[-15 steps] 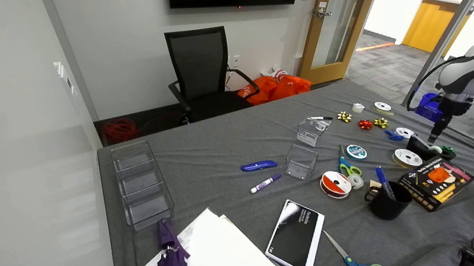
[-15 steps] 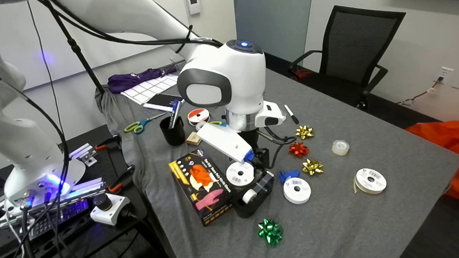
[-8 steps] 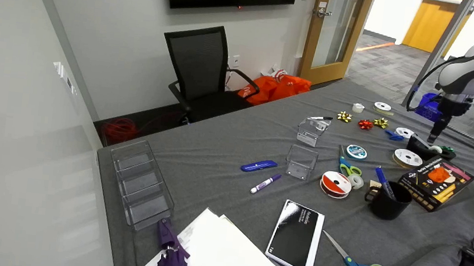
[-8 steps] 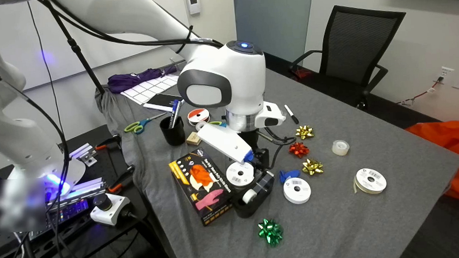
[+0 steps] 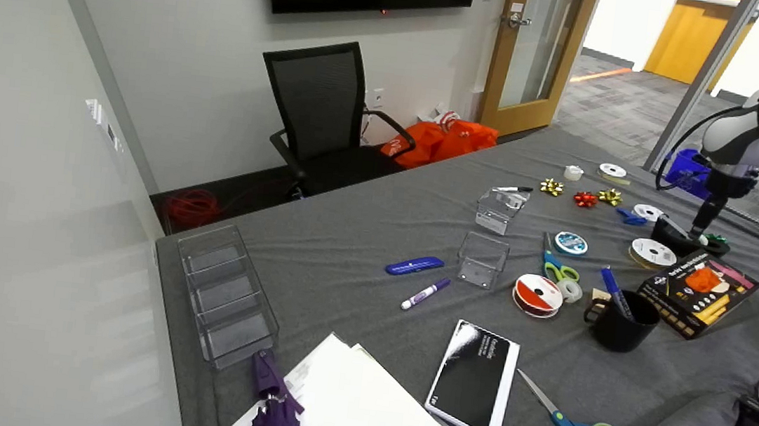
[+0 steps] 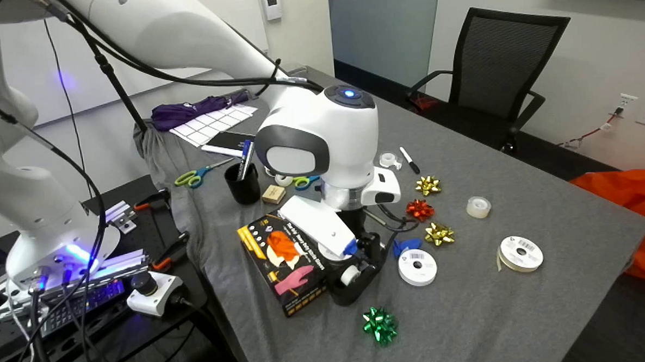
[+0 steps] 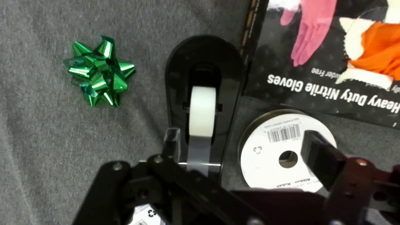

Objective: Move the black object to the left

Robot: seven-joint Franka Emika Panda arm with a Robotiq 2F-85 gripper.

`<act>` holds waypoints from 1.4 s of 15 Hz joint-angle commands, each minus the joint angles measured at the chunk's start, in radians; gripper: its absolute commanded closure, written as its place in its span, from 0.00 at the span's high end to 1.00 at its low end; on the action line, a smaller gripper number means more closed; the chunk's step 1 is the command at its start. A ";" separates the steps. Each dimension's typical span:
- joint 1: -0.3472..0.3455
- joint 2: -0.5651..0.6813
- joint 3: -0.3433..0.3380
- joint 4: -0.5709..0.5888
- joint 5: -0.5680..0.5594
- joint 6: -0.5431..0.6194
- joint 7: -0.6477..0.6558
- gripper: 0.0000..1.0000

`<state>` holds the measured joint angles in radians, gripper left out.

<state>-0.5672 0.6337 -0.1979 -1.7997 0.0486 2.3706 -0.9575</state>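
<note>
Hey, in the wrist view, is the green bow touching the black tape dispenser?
No, gray tablecloth shows between the green bow and the black tape dispenser.

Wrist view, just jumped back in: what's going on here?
The robot arm has its jaws low over the black tape dispenser, most likely the object to move. The jaws are spread: in the wrist view one stands by the dispenser's edge, the other over a ribbon spool. The dispenser isn't gripped; it rests on the grey tablecloth between a green bow and the glove box. I can't tell whether a jaw touches it.
</note>
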 commanded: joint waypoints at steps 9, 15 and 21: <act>-0.044 0.153 0.017 0.100 -0.028 0.113 0.004 0.74; -0.044 0.182 0.015 0.133 -0.034 0.111 0.029 0.38; -0.066 0.144 0.042 0.125 -0.016 0.074 0.005 0.38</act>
<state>-0.5939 0.7920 -0.1926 -1.6920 0.0354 2.4704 -0.9378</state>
